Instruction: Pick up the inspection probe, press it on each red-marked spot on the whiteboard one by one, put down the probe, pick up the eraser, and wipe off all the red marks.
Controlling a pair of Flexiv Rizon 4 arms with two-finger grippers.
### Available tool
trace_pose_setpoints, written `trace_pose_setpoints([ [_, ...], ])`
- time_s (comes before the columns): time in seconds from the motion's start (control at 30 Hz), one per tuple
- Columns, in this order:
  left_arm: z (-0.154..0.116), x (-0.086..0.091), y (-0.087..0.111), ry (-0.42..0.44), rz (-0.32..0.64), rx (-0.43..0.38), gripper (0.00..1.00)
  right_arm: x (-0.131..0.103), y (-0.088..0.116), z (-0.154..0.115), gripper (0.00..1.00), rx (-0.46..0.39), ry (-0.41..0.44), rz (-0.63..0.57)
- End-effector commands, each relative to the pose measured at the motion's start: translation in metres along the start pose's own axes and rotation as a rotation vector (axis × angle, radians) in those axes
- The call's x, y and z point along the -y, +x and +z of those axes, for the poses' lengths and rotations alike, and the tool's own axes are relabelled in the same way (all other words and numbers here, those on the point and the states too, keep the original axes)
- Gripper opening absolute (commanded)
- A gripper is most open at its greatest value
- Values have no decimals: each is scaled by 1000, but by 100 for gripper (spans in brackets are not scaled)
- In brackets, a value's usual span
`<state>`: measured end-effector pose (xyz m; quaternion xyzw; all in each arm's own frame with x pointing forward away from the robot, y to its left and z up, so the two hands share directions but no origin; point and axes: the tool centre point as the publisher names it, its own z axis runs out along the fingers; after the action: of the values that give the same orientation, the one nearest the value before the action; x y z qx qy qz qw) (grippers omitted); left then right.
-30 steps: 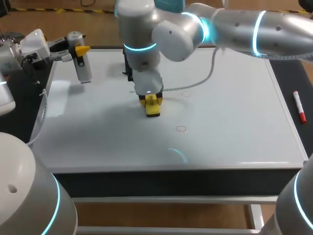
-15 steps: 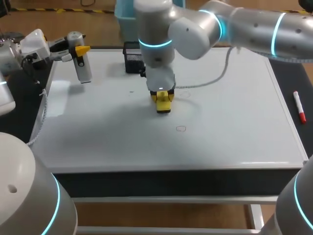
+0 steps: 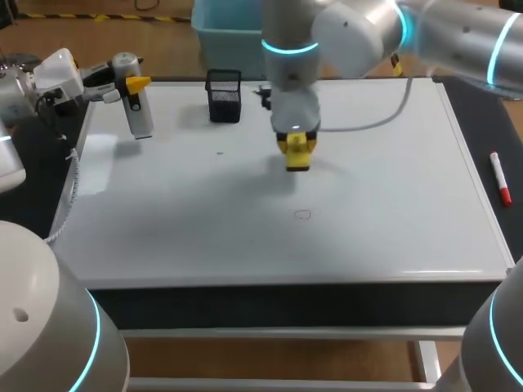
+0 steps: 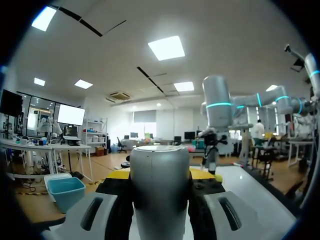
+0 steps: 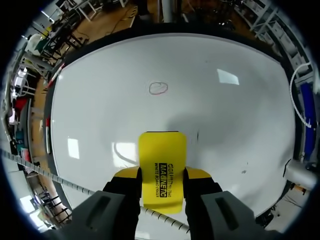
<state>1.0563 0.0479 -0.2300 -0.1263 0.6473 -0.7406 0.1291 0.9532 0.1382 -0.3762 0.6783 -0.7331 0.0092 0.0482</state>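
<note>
Two left: red circle (image 3: 302, 215), 6 o'clock of eraser (image 3: 298, 162); faint red mark, behind eraser.
Right gripper (image 3: 297, 152): clamping eraser (lifted).
Left gripper (image 3: 135, 85): gripping inspection probe (image 3: 141, 119).

The flat yellow rectangular eraser (image 5: 162, 165) carries the only print: a bold word in a black bar and a smaller black line beside it (both sideways from the right wrist). Two hand-drawn red marks are on the glossy whiteboard (image 5: 225, 115), one faint and hidden by the eraser.

My right arm (image 3: 458, 37) enters from upper right, wrist (image 3: 292, 90) vertical over upper centre, right tool (image 3: 297, 153) pointing down, clamped on the eraser (image 3: 297, 158). My left tool (image 3: 131, 82) sits upper left, clamped on the probe (image 3: 140, 116).
</note>
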Motion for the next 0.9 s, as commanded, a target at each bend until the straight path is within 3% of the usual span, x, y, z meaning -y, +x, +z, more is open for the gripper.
trace_pose_setpoints([
  [0.03,0,0,-1,2,2,-1,0,5,38,-5,0,49,4,29],
  [0.53,0,0,-1,2,2,-1,0,43,149,-2,0,42,-25,200],
  [0.9,0,0,-1,2,2,-1,0,73,217,10,0,12,-78,335],
])
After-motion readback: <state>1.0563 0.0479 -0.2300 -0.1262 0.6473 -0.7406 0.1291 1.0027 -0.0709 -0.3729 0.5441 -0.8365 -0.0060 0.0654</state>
